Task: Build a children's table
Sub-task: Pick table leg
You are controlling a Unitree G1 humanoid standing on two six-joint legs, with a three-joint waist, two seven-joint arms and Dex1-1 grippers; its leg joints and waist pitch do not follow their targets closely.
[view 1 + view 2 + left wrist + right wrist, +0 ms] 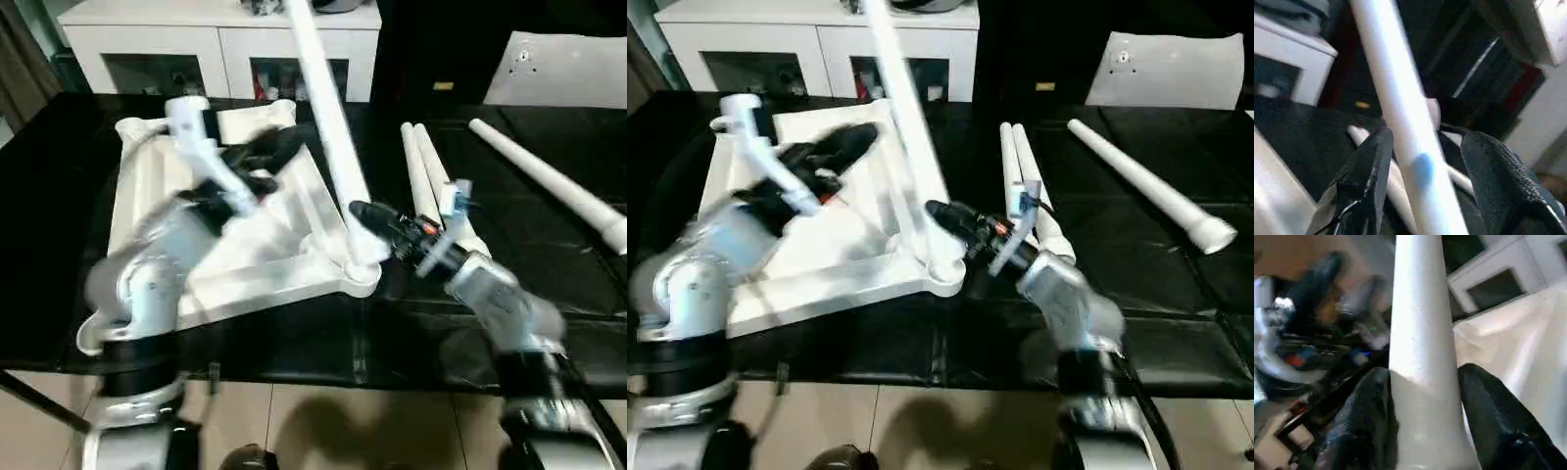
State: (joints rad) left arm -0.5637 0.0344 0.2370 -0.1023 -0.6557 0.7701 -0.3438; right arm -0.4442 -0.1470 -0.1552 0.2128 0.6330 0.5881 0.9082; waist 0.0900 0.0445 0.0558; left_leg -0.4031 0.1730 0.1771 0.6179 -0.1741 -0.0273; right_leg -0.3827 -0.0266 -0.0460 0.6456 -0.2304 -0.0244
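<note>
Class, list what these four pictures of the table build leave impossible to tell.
- Upright leg: top cut off by the head view's edge.
- Left gripper: motion-blurred in the head views.

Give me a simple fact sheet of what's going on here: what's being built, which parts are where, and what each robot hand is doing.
Being built: white table top, lying upside down on the black work surface
Upright leg: held in the air over the top's near corner
Loose legs: two legs side by side next to the top, one leg farther right
Right gripper: at the upright leg's base, fingers on both sides, against it
Left gripper: over the table top, fingers apart, pointing at the upright leg
Behind: white cabinet
</note>
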